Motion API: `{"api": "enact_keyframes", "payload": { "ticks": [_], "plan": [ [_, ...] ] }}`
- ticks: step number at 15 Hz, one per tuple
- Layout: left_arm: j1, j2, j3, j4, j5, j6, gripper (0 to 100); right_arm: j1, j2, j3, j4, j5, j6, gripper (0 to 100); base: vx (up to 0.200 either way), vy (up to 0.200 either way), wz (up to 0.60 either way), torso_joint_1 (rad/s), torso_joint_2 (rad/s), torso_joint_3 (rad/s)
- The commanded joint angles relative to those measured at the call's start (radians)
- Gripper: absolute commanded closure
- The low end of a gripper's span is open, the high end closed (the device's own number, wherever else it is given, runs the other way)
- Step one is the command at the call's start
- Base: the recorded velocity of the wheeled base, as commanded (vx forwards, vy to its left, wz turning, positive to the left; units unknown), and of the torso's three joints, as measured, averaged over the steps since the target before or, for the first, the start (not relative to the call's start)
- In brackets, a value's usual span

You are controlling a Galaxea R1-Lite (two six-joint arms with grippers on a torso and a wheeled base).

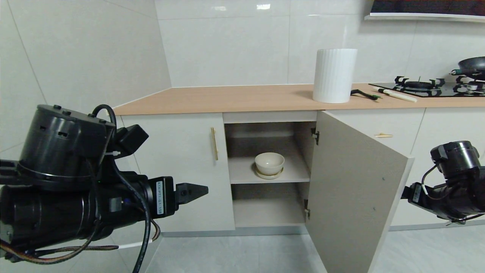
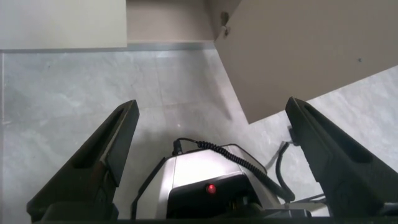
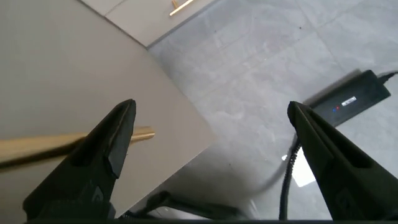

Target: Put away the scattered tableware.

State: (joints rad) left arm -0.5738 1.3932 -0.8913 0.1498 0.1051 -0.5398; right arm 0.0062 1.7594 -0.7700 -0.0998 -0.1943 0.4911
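Bowl (image 1: 269, 162) sits on a saucer (image 1: 269, 175), largely hidden beneath it, on the open cabinet's upper shelf (image 1: 242, 171). 2 slim utensils (image 1: 396, 94) by the white canister (image 1: 334, 75) are hard to identify. Left gripper (image 2: 211, 106) and right gripper (image 3: 211, 107) are spread wide and empty; the door handle (image 3: 37, 146) is partly hidden behind the right gripper's finger.

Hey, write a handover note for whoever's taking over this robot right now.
Left gripper: jaws open, empty, above the floor.
Right gripper: jaws open, empty, beside the open grey cabinet door.
Done: cream ceramic bowl sits on a small plate on the middle shelf.
Likely left: black-handled utensil and white-handled utensil lie on the wooden countertop by the white ribbed canister; door not yet closed.
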Motion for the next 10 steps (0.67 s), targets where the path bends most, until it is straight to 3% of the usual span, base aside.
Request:
{"api": "enact_keyframes", "payload": {
  "ticks": [1, 4, 7, 10],
  "plan": [
    [0.0, 0.001, -0.002, -0.007, 0.001, 0.0, 0, 0.06, 0.011, -0.017, -0.006, 0.001, 0.001, 0, 0.0, 0.0, 0.0, 0.0, 0.0, 0.0],
    [0.0, 0.003, -0.005, -0.021, 0.001, 0.003, 0, 0.158, 0.031, -0.057, -0.009, 0.018, -0.003, 0, 0.0, 0.0, 0.0, 0.0, 0.0, 0.0],
    [0.028, 0.001, -0.015, -0.019, 0.002, 0.003, 0, 0.304, 0.104, -0.155, -0.006, 0.116, -0.011, 0, 0.0, 0.0, 0.0, 0.0, 0.0, 0.0],
    [0.029, 0.006, -0.015, -0.021, 0.004, 0.003, 0, 0.399, 0.212, -0.242, -0.003, 0.122, -0.014, 0, 0.0, 0.0, 0.0, 0.0, 0.0, 0.0]
  ]
}}
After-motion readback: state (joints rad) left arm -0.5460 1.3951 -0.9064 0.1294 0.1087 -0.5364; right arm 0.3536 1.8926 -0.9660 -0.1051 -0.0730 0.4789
